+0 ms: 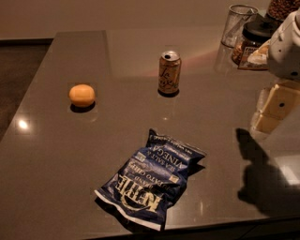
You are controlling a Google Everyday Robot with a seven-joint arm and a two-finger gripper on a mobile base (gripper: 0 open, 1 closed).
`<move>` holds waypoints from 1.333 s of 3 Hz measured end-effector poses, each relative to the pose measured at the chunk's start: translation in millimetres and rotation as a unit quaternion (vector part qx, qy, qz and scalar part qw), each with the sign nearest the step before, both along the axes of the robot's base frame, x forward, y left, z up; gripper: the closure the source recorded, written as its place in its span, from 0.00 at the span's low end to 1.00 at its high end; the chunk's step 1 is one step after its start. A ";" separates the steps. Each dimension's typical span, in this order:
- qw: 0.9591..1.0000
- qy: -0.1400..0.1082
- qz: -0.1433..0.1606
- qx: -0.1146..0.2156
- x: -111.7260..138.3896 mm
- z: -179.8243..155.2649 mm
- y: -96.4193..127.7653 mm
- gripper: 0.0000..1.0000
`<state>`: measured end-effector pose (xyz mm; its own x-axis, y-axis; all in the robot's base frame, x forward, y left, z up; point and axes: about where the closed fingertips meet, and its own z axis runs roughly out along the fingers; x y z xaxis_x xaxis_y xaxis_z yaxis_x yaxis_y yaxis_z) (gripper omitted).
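Note:
My gripper (271,111) hangs at the right edge of the view, above the dark table (56,154), and it holds nothing that I can see. Its shadow falls on the tabletop just below it. The nearest thing is a blue bag of Kettle chips (151,178) lying flat near the front edge, to the gripper's lower left. A gold drink can (169,71) stands upright in the middle of the table. An orange (82,95) rests further left.
At the back right stand an empty glass (237,23), a dark-lidded jar (253,40) and another jar of brown contents (281,8). The table's left edge drops to a dark floor (18,70).

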<state>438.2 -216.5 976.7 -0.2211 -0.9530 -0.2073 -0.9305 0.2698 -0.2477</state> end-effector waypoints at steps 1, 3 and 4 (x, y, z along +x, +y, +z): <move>1.000 0.000 0.000 0.000 0.0 0.0 0.0 0.00; 1.000 -0.004 0.017 0.022 47.2 -9.0 9.5 0.00; 0.998 -0.012 0.025 0.052 90.6 -17.1 21.6 0.00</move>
